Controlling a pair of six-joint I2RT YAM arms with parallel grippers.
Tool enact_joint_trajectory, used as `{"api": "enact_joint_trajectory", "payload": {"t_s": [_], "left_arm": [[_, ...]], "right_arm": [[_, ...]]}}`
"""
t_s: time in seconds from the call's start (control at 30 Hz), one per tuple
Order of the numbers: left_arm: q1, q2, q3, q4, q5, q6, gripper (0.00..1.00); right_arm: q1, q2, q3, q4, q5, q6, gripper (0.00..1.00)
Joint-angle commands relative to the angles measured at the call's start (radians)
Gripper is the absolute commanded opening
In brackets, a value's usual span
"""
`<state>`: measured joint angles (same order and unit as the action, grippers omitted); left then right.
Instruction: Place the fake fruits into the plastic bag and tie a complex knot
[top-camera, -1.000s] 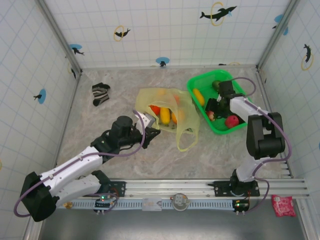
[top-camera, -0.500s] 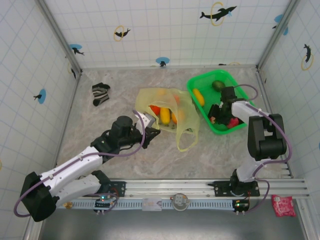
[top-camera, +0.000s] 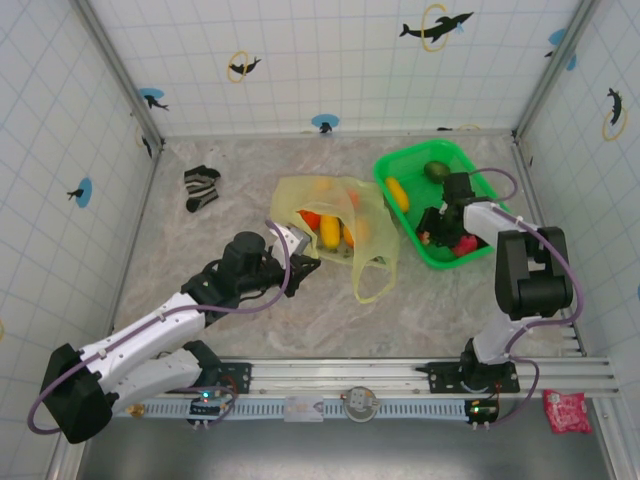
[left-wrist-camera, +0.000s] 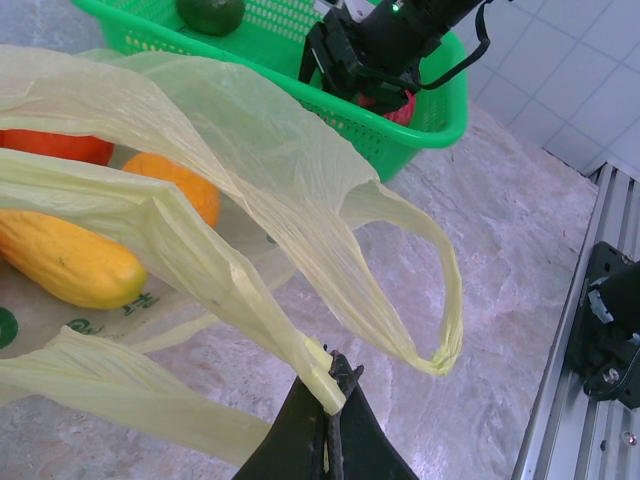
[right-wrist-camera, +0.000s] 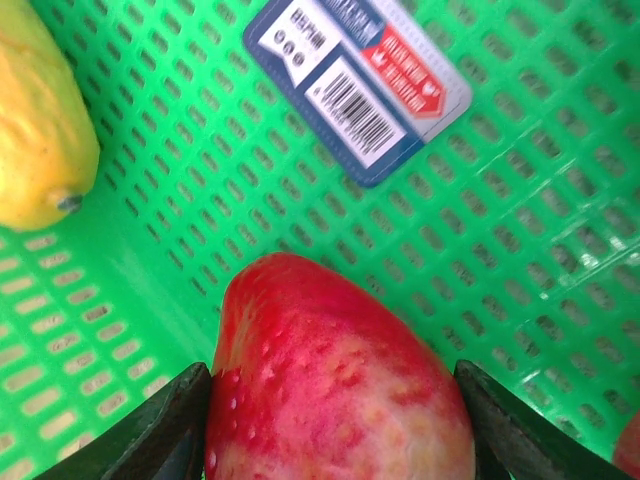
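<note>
Table (top-camera: 200, 300): marbled top, tiled walls on three sides, both arms mounted at the near edge.
Bag (top-camera: 378, 228): pale yellow, thin, lying mid-table with its right side just beside the basket. Its mouth is held open in the left wrist view (left-wrist-camera: 200, 130). One handle loop (top-camera: 372, 285) lies loose on the table.
Basket (top-camera: 420, 150): bright green, perforated, at the right rear of the table, with a printed label (right-wrist-camera: 358, 85) on its floor.
Left gripper (top-camera: 305, 265): well above the table at the bag's near left edge. Its jaws are pinched together on a gathered strip of the bag (left-wrist-camera: 328, 400) and hold it taut.
Right gripper (top-camera: 445, 232): reaching down inside the basket. Its jaws stand part-way apart, one on either side of the red fruit (right-wrist-camera: 330, 430) and right against its flanks. Whether they press on it cannot be told.
Fruits in bag: a yellow one (left-wrist-camera: 60, 262), an orange one (left-wrist-camera: 185, 185) and a red-orange one (left-wrist-camera: 60, 148), lying together.
Fruits in basket: red fruit (right-wrist-camera: 330, 370) on the floor, a yellow one (right-wrist-camera: 35, 130) near it, a green one (top-camera: 436, 170) at the far end.
Sock (top-camera: 201, 187): striped, at the left rear, well apart from the bag.
</note>
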<state>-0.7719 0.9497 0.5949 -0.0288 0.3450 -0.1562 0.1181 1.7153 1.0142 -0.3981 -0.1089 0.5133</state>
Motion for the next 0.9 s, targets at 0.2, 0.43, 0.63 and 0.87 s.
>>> {"api": "enact_joint_trajectory", "payload": {"t_s": [0.2, 0.43, 0.63, 0.87], "left_arm": [[-0.006, -0.004, -0.005, -0.006, -0.014, 0.024, 0.00], [-0.006, -0.003, -0.005, -0.008, -0.021, 0.026, 0.00], [-0.006, 0.001, -0.003, -0.008, -0.020, 0.026, 0.00], [-0.006, 0.012, 0.006, -0.009, -0.014, 0.017, 0.00]], "right_arm": [[-0.039, -0.039, 0.031, 0.044, 0.082, 0.052, 0.55], [-0.032, -0.070, 0.048, 0.039, 0.067, 0.030, 0.55], [-0.015, -0.176, 0.022, 0.074, 0.058, 0.003, 0.55], [0.010, -0.303, 0.015, 0.091, 0.000, -0.009, 0.55]]}}
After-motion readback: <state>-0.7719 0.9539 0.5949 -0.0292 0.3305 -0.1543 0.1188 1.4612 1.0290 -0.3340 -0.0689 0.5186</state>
